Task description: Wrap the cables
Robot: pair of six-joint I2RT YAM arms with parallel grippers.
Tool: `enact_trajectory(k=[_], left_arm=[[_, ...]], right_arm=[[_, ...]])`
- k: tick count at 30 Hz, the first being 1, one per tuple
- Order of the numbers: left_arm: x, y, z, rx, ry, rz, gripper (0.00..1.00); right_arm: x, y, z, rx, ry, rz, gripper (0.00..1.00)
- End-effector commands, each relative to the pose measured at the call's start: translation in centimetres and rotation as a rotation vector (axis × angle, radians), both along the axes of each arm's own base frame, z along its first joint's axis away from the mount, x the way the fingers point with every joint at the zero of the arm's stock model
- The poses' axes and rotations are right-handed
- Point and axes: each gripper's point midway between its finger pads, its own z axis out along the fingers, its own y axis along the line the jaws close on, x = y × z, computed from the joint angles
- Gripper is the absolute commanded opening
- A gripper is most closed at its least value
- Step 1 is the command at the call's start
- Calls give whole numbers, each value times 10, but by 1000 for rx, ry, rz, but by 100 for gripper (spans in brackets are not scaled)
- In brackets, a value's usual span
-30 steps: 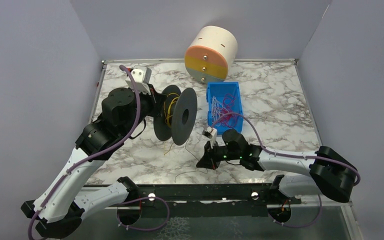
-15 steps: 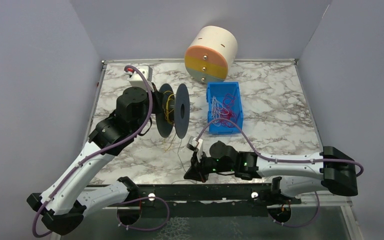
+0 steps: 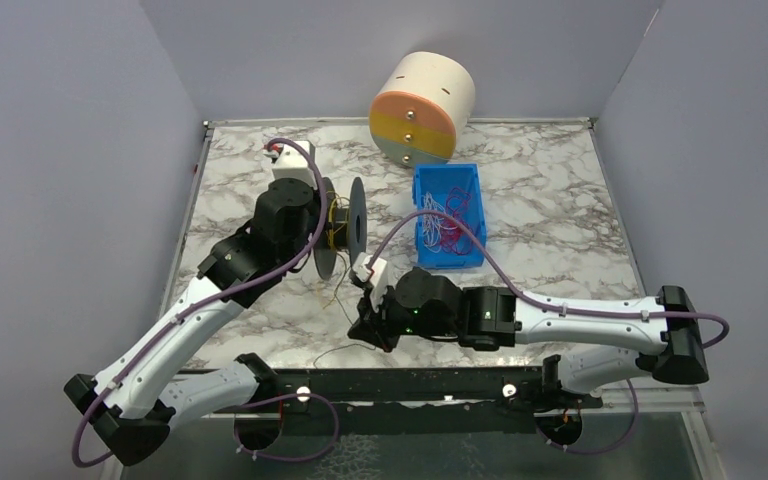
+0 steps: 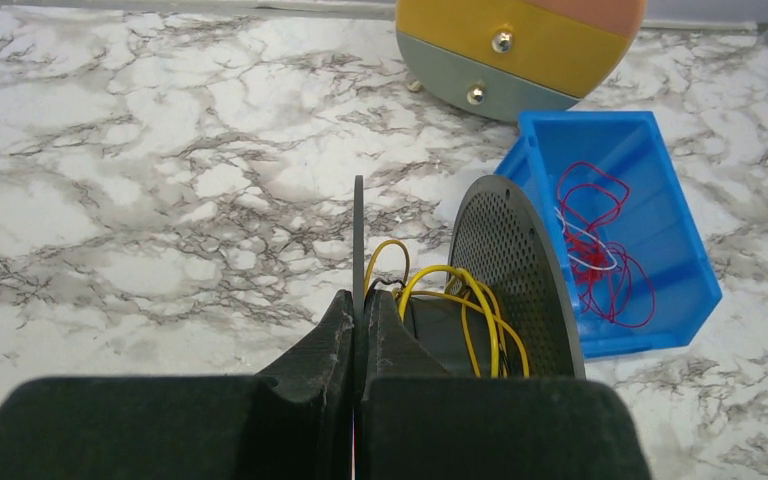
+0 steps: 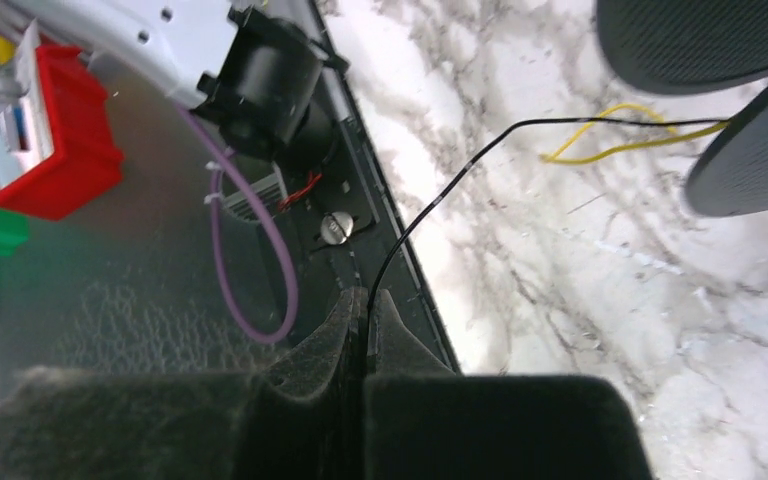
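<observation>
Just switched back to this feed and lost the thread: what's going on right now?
The left gripper is shut on the edge of one flange of the black spool, holding it upright. The right gripper is shut on a thin dark wire that runs across to the spool. Some yellow wire is already looped around the hub. More red and white wires lie tangled in the blue bin.

White, grey-veined marble desk [image 3: 560, 200]; blue plastic bin [image 4: 650, 330], red thin wires [image 4: 590, 265] inside; dark grey perforated round spool [image 4: 505, 260], yellow thin wires [image 4: 447, 268].
</observation>
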Motion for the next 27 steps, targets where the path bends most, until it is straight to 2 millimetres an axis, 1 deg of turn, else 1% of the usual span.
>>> enact_trajectory(k=[1, 2, 3, 9, 15, 19, 22, 27], left_arm=[[6, 0, 6, 5, -35, 10, 0], [6, -1, 2, 21, -25, -1, 0], [6, -3, -3, 39, -13, -15, 0], [3, -17, -32, 150, 68, -119, 0], [-5, -25, -51, 227, 96, -182, 0], [-14, -34, -60, 269, 105, -237, 0], [-23, -45, -65, 301, 116, -292, 0], [-41, -60, -77, 371, 129, -377, 0]], right_arm=[[23, -14, -4, -169, -97, -96, 1], [28, -16, -1, -191, -120, -110, 1], [33, -16, 7, -202, -146, -125, 1], [66, -37, 33, -314, -341, -208, 1], [94, -56, 61, -358, -500, -298, 1], [113, -67, 71, -396, -568, -351, 1], [130, -75, 79, -408, -621, -382, 1], [154, -87, 83, -455, -691, -438, 1]])
